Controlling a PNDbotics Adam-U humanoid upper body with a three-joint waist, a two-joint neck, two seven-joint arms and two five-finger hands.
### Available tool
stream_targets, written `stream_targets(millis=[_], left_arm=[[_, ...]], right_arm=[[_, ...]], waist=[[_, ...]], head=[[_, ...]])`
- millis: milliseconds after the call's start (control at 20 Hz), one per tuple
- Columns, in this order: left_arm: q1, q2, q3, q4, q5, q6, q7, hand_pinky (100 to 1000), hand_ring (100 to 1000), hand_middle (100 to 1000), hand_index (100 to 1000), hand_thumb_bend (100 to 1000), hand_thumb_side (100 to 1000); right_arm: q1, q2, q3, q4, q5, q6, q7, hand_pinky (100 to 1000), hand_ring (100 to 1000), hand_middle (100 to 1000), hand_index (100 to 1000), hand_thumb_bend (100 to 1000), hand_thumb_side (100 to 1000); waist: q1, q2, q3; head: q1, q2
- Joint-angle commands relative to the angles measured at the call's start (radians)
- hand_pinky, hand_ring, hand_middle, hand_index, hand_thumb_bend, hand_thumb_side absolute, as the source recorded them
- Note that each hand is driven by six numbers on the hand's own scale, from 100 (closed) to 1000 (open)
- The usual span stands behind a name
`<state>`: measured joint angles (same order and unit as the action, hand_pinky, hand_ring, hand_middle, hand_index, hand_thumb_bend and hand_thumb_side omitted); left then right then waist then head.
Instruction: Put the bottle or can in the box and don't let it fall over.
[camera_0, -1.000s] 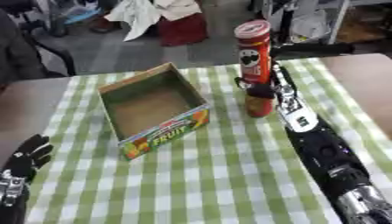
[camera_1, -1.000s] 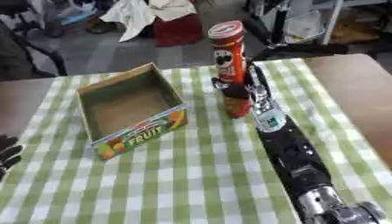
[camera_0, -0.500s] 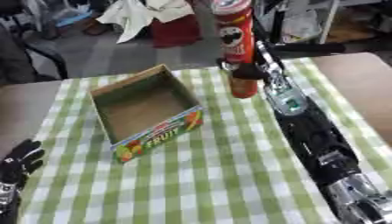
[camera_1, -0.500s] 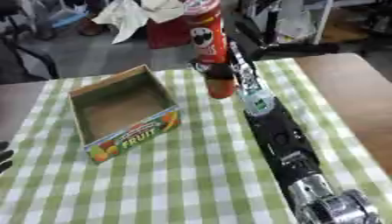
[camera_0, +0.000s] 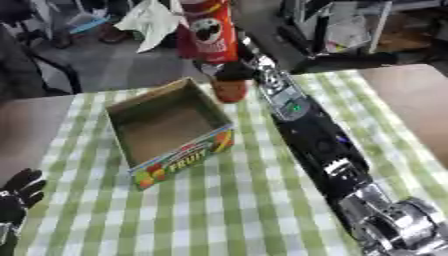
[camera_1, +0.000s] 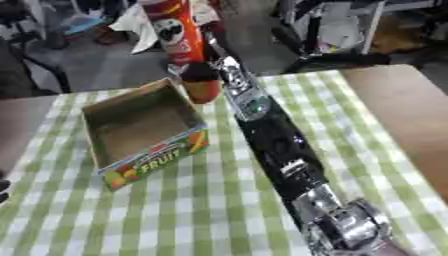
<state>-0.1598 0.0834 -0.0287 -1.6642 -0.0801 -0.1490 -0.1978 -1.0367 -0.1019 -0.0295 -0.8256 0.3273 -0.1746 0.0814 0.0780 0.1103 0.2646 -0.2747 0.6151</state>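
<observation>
Left eye view shows the right hand (camera_0: 229, 75) curled round the chip can (camera_0: 213, 31), which has risen off the checked cloth and drifted toward the fruit box (camera_0: 171, 131), now tilted near its far corner. Lowering it inside remains; the left hand (camera_0: 17, 192) rests relaxed near the box's lower left.

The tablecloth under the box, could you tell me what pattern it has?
The tablecloth is a green and white check, clearest in the left eye view.

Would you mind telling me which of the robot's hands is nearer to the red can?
The right. The right hand is wrapped around the lower part of the red can, holding it beyond the box. The left hand rests open at the lower left corner, far away.
</observation>
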Motion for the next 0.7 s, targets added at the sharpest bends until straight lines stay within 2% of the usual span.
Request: stream_targets(millis=[50, 100, 150, 200, 300, 450, 700], left_arm=[[-0.021, 0.002, -0.012, -0.011, 0.010, -0.003, -0.016, 927, 891, 871, 949, 592, 906], [-0.024, 0.001, -0.014, -0.011, 0.011, -0.003, -0.018, 927, 892, 871, 949, 593, 905], [-0.026, 0.001, -0.015, -0.011, 0.012, -0.003, -0.020, 927, 892, 871, 949, 592, 905], [-0.027, 0.000, -0.016, -0.011, 0.014, -0.003, -0.022, 927, 892, 871, 949, 592, 906], [-0.028, 0.001, -0.017, -0.011, 0.014, -0.003, -0.023, 927, 892, 871, 949, 592, 906], [-0.029, 0.002, -0.018, -0.011, 0.014, -0.003, -0.024, 927, 893, 871, 949, 592, 907], [-0.028, 0.003, -0.017, -0.011, 0.015, -0.003, -0.025, 927, 894, 871, 949, 592, 907]], right_arm=[[-0.017, 0.005, 0.011, 0.014, 0.049, -0.011, -0.029, 1000, 704, 617, 623, 350, 190], [-0.016, -0.001, 0.021, 0.022, 0.066, -0.019, -0.043, 1000, 941, 851, 868, 521, 287], [-0.015, -0.012, 0.038, 0.031, 0.082, -0.028, -0.055, 1000, 1000, 931, 950, 589, 335], [-0.015, -0.020, 0.052, 0.041, 0.099, -0.035, -0.065, 1000, 1000, 996, 1000, 672, 415], [-0.015, -0.038, 0.081, 0.057, 0.133, -0.044, -0.077, 1000, 1000, 1000, 1000, 755, 500], [-0.020, -0.052, 0.097, 0.060, 0.186, -0.045, -0.095, 1000, 1000, 1000, 1000, 787, 537], [-0.026, -0.062, 0.087, 0.053, 0.274, -0.033, -0.101, 1000, 1000, 1000, 1000, 802, 564]], waist=[[0.000, -0.006, 0.008], [-0.001, -0.005, 0.011], [-0.003, -0.004, 0.013], [-0.004, -0.003, 0.015], [-0.008, 0.000, 0.015], [-0.010, 0.002, 0.013], [-0.010, 0.003, 0.009]], head=[[-0.011, -0.023], [-0.012, -0.025], [-0.014, -0.027], [-0.014, -0.028], [-0.015, -0.027], [-0.014, -0.025], [-0.014, -0.026]])
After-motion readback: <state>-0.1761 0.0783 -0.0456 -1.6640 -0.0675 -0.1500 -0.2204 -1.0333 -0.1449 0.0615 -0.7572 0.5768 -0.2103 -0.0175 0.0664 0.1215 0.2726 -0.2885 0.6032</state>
